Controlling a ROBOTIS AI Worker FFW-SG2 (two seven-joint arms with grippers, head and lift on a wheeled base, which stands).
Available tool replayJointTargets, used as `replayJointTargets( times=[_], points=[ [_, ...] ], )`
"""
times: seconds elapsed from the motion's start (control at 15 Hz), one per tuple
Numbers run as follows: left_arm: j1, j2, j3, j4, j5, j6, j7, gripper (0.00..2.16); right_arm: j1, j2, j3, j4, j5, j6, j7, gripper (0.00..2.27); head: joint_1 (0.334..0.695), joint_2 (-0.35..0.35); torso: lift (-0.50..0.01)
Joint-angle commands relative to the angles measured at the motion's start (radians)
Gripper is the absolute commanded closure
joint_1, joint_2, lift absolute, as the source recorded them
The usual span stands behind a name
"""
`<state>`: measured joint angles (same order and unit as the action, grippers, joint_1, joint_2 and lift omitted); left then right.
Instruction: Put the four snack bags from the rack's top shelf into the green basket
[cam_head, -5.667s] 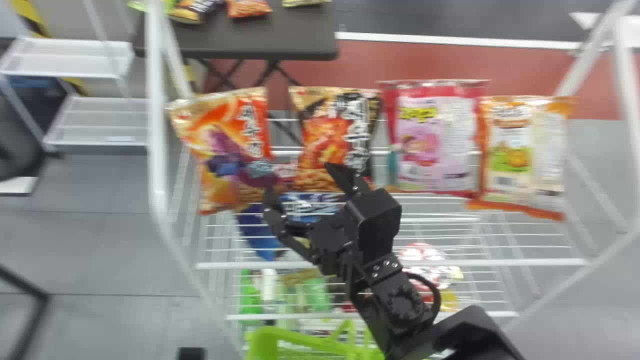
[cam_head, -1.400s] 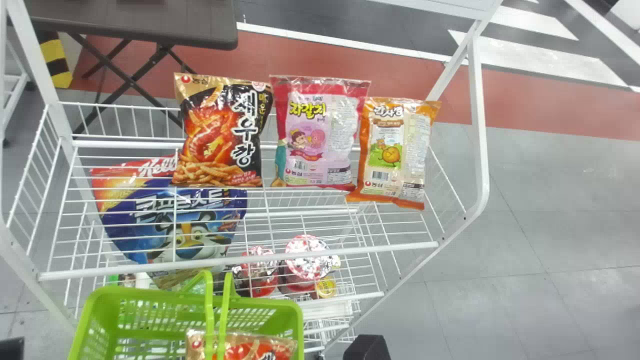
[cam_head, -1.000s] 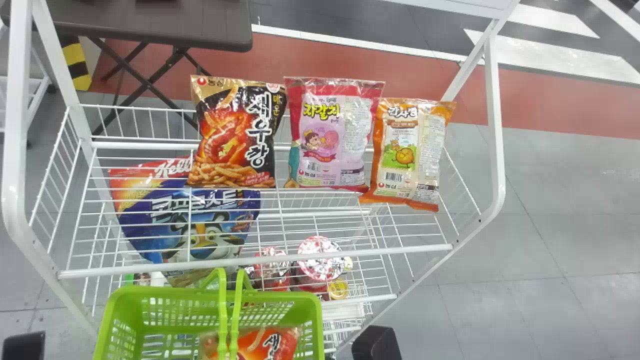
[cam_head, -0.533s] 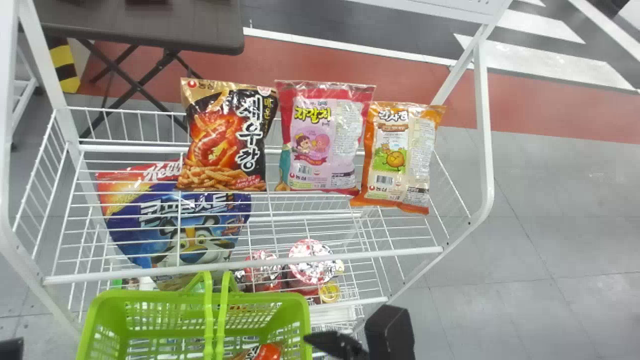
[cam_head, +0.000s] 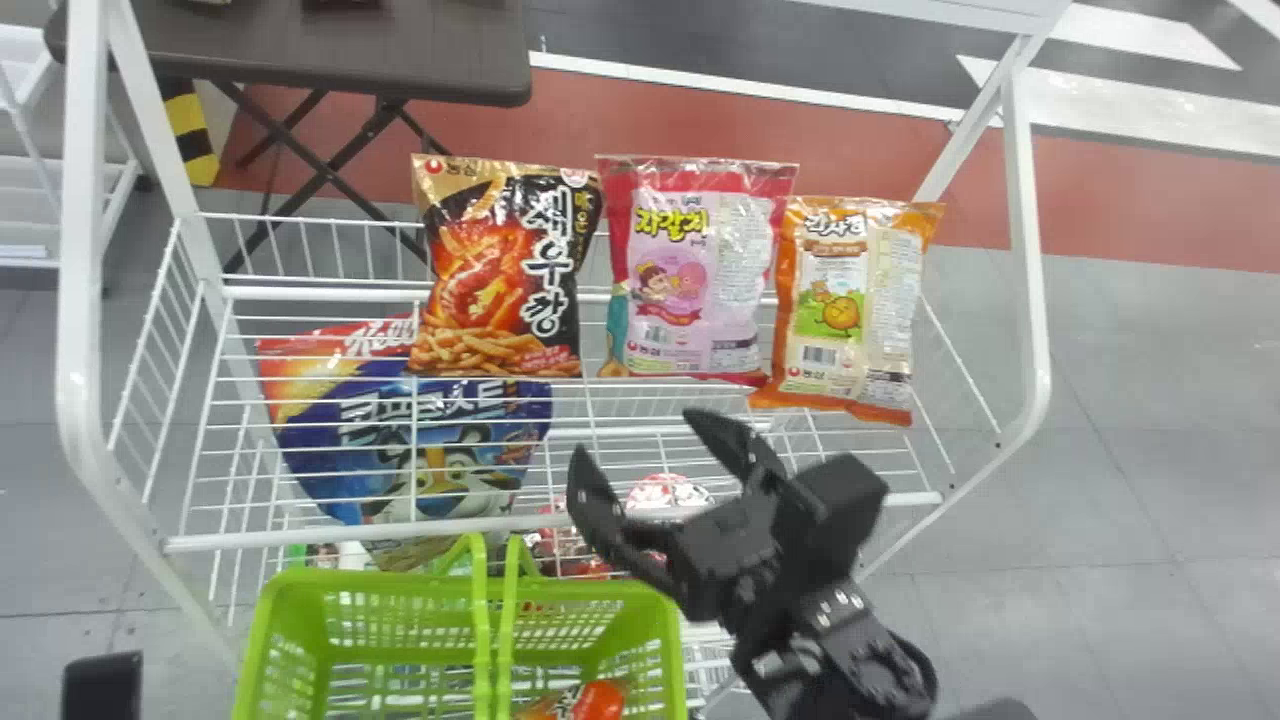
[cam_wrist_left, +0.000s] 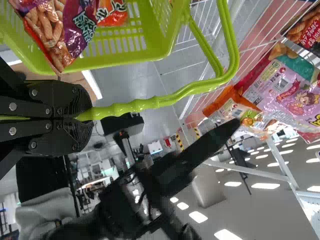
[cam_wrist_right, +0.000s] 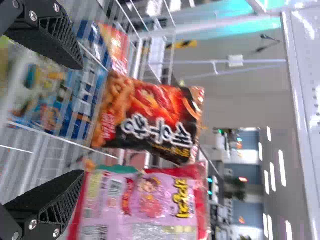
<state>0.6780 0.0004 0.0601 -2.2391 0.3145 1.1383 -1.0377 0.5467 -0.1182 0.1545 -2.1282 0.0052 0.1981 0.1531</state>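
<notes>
Rack's top shelf (cam_head: 300, 538): white wire, with raised wire sides. Three snack bags upright in a row toward its back. From left: black-and-gold bag (cam_head: 500, 270), pink-and-red bag (cam_head: 700, 280), orange bag (cam_head: 855, 310) (this one slightly tilted). Lower shelf (cam_head: 640, 432), seen through the wires: large blue bag (cam_head: 420, 440) at left, red-and-white lidded cups (cam_head: 665, 490) right of it.

The scene is brightly lit, with rows of ceiling lamps (cam_wrist_left: 198, 217) glowing white overhead. Small patches of glare whiten the glossy snack bags (cam_head: 738, 235).

Blue bag (cam_head: 325, 445); dark folding table (cam_head: 400, 60)
</notes>
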Motion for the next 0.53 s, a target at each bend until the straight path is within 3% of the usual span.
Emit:
replayJointTargets(
  times=[0.0,0.27,0.47],
  points=[
    [0.000,0.006,0.003,0.003,0.000,0.002,-0.004,2.15,-0.154,0.032,0.066,0.129,0.032,-0.027,-0.066,0.08,0.695,-0.205,0.000],
    [-0.006,0.029,0.001,0.006,0.005,0.002,-0.002,2.15,-0.330,0.117,0.097,0.324,0.052,-0.085,-0.093,0.09,0.695,-0.111,0.000],
    [-0.008,0.041,0.003,0.010,0.011,0.002,-0.004,2.15,-0.442,0.119,0.112,0.439,0.055,-0.088,-0.127,0.09,0.695,-0.078,0.000]
  ],
)
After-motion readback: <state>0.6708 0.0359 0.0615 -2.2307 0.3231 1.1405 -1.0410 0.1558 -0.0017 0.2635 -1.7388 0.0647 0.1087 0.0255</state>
